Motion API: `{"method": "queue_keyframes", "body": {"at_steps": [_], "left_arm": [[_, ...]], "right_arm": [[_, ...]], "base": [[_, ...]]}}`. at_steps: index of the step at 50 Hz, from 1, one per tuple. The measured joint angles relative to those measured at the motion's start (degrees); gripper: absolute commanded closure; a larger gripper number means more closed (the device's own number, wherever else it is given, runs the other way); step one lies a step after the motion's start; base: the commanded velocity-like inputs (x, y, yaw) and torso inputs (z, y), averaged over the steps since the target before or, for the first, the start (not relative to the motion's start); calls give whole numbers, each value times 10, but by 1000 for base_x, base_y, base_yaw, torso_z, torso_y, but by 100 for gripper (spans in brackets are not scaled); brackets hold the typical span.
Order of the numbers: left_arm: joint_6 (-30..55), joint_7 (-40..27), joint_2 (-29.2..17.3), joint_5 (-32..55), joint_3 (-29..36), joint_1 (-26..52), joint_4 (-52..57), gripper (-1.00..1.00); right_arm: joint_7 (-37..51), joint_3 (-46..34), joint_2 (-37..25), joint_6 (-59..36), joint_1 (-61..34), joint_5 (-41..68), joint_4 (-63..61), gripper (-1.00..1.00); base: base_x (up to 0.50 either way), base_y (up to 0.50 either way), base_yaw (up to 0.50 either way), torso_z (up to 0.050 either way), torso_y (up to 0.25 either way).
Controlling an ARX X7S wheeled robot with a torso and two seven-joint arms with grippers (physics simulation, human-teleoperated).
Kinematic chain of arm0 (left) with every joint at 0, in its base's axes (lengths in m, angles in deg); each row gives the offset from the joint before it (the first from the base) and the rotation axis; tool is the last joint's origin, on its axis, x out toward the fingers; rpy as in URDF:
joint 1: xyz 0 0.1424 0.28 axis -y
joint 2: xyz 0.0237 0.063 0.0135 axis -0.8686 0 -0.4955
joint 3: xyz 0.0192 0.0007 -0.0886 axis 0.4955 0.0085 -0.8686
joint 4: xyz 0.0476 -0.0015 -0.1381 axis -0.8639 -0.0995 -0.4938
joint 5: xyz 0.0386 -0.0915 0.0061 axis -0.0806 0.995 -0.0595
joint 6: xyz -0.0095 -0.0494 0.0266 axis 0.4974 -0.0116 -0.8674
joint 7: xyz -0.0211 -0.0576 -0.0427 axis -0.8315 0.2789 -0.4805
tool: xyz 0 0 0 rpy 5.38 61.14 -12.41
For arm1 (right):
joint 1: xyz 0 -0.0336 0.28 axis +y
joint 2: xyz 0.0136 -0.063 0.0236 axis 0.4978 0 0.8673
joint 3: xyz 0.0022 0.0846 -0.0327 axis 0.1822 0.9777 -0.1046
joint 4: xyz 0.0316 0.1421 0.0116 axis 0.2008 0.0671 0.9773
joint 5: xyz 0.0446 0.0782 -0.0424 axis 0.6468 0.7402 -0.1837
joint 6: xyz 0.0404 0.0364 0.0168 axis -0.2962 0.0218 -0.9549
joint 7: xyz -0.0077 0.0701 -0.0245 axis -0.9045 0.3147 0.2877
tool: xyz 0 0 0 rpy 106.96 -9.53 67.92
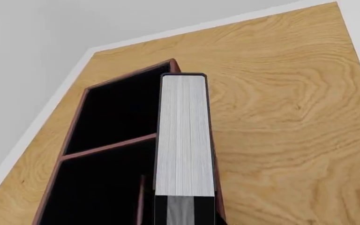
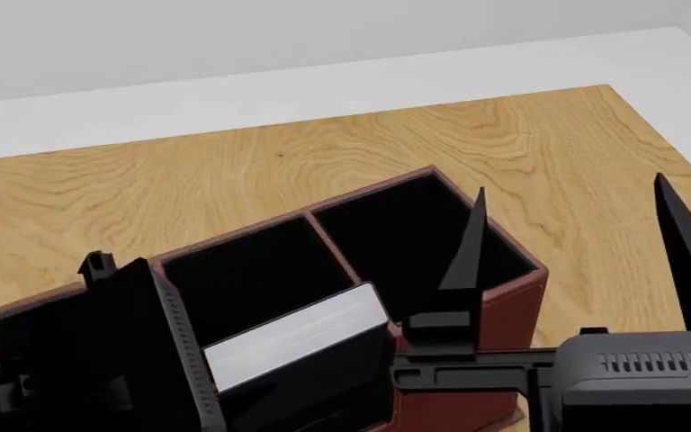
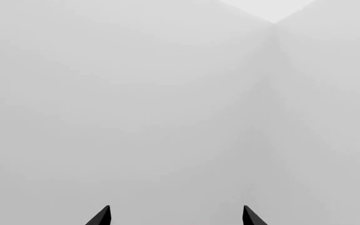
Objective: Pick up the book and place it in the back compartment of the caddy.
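Observation:
The book [image 1: 185, 136] shows its white page edge between dark covers. My left gripper [image 1: 185, 213] is shut on its near end and holds it over the caddy's [image 1: 108, 146] long side wall. In the head view the book [image 2: 298, 337] hangs tilted over the near part of the caddy [image 2: 507, 310], in front of the two black back cells. The left arm hides the left gripper there. My right gripper [image 2: 579, 247] is open and empty, fingers pointing up, at the caddy's right end. In the right wrist view its fingertips [image 3: 103, 216] stand wide apart against a grey wall.
The caddy stands on a light wooden table [image 2: 201, 189] whose far edge meets a pale floor [image 2: 321, 85]. A thin red-brown divider [image 2: 334, 252] splits the two back cells. Bare wood lies behind and to the right of the caddy.

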Motion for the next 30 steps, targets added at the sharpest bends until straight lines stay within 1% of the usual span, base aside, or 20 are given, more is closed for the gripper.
{"method": "queue_keyframes", "body": {"at_steps": [30], "left_arm": [[-63, 19, -7, -56, 45, -30, -37, 100]], "right_arm": [[17, -19, -12, 9, -9, 12, 8, -100]], "base": [[0, 0, 0, 0, 1]]}}
